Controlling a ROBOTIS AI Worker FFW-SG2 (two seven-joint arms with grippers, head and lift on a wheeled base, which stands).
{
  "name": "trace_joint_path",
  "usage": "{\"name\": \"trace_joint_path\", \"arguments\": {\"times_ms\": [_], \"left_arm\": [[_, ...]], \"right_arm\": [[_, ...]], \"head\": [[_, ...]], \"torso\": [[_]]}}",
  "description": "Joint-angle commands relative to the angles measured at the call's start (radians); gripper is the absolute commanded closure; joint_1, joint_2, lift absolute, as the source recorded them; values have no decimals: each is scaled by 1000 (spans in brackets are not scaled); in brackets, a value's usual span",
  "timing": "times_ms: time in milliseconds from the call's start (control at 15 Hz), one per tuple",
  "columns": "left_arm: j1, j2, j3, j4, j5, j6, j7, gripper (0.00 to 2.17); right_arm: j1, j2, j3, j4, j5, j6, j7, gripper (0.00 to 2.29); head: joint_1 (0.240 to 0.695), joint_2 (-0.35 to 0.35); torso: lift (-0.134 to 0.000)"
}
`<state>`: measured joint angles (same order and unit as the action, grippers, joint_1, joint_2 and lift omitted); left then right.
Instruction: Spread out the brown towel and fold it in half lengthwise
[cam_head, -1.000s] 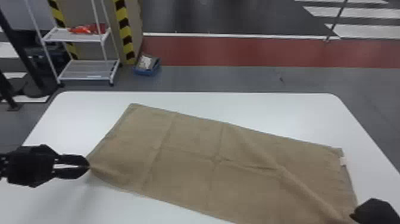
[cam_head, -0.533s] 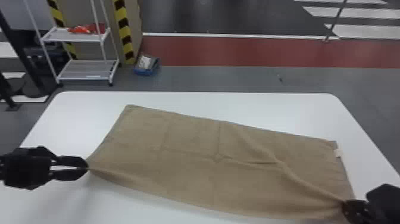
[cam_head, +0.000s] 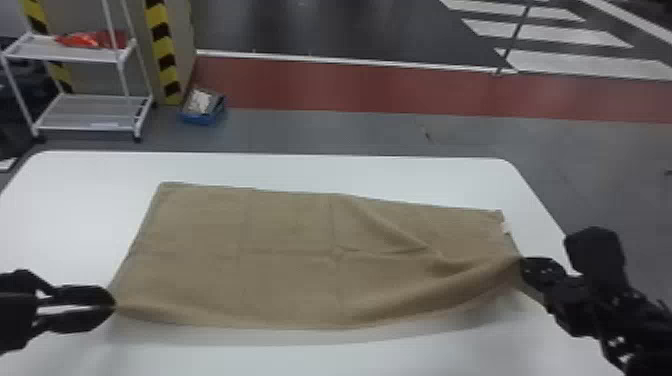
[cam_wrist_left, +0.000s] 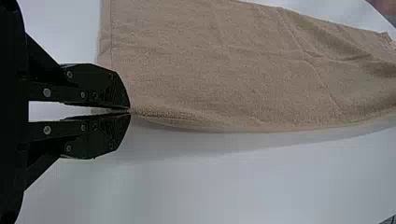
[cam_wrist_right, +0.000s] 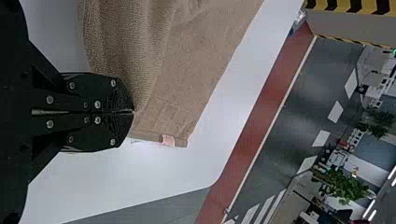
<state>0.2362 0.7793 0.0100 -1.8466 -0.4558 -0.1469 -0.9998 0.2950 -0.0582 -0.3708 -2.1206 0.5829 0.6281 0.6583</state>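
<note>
The soft, light brown rectangular cloth towel (cam_head: 290, 260) on the smooth white table (cam_head: 270, 168) should sag between holds, so both black two-fingered grippers (cam_wrist_left: 130, 111) (cam_wrist_right: 133, 112) pinch its near corners

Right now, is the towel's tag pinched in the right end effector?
No, the right end effector pinches the towel at an edge, apart from the tag.

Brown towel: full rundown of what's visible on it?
The brown towel is a plain, rectangular, terry-looking cloth with crossing creases and a small pale tag near its far right corner. It's spread over the white table, with diagonal folds on its right half. The left gripper and right gripper pinch the near side, which looks raised.
</note>
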Motion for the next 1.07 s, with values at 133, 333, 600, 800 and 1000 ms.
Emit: {"name": "trace_joint_path", "arguments": {"times_ms": [133, 333, 600, 800, 1000], "left_arm": [[48, -11, 34, -25, -6, 2, -5, 1028], [52, -8, 39, -20, -4, 2, -5, 1028], [60, -2, 39, -3, -4, -4, -5, 1028], [58, 3, 39, 6, -1, -10, -3, 1028], [63, 3, 39, 6, 0, -13, -5, 1028]], "right_arm": [[-68, -26, 26, 136, 137, -104, 0, 1430], [3, -60, 7, 103, 135, -89, 14, -2], [170, -109, -56, -70, 117, -64, 92, 49], [262, -118, -69, -153, 140, -40, 156, 76], [320, -129, -69, -170, 262, -70, 158, 151]], "head": [[695, -175], [695, -176], [695, -210], [695, -226], [695, -233]], "torso": [[-123], [-123], [-123], [-123], [-123]]}}
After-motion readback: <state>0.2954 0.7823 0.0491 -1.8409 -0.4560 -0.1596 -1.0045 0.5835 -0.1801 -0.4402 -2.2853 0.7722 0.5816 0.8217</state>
